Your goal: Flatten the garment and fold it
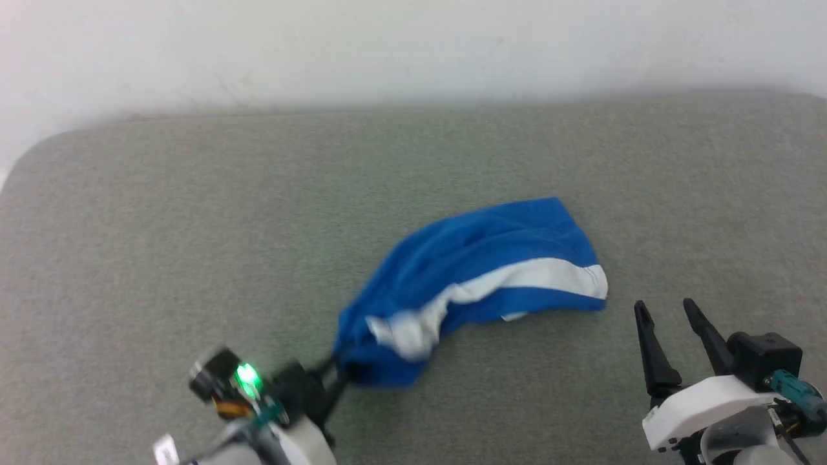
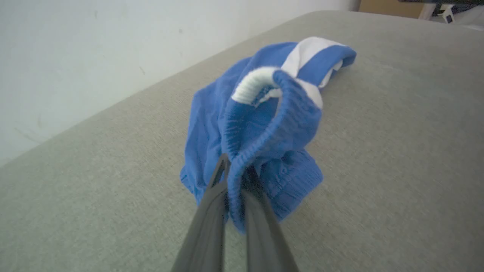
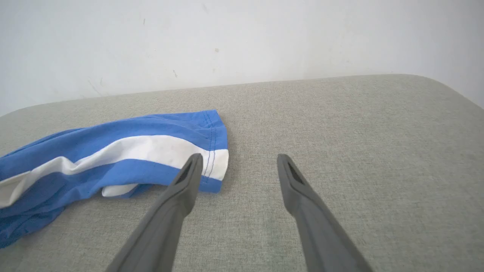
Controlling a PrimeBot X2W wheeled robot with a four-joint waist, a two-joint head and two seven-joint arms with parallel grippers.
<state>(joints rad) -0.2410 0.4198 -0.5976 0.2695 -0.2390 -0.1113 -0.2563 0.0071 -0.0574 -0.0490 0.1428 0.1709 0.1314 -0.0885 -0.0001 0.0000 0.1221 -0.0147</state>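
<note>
Blue garment (image 1: 478,258) lies bunched in a long crumpled strip on the grey fabric-covered surface (image 1: 161,226). It sits roughly centre in the head view, running from lower left up to the right. A white stripe (image 1: 543,274) runs along it, and the stitched hem end points toward the robot's right.

Left gripper (image 1: 337,376) is at lower left, fingers pinched tight on the garment's near end. The left wrist view shows the grip: both dark fingers are clamped on the ribbed elastic waistband (image 2: 281,121) with blue cloth squeezed between them. The band is raised and looped above the surface (the rest of the cloth trails behind, lying flat-ish and wrinkled).

Right gripper (image 1: 665,309) is at lower right — fingers spread wide, nothing between them. It is near the hem end but apart from it in the head view. In the right wrist view one finger (image 3: 181,189) overlaps the hem corner in the picture — contact can't be told.

A white wall (image 1: 387,45) stands behind the surface. A green light (image 1: 245,374) is lit on the left wrist.
</note>
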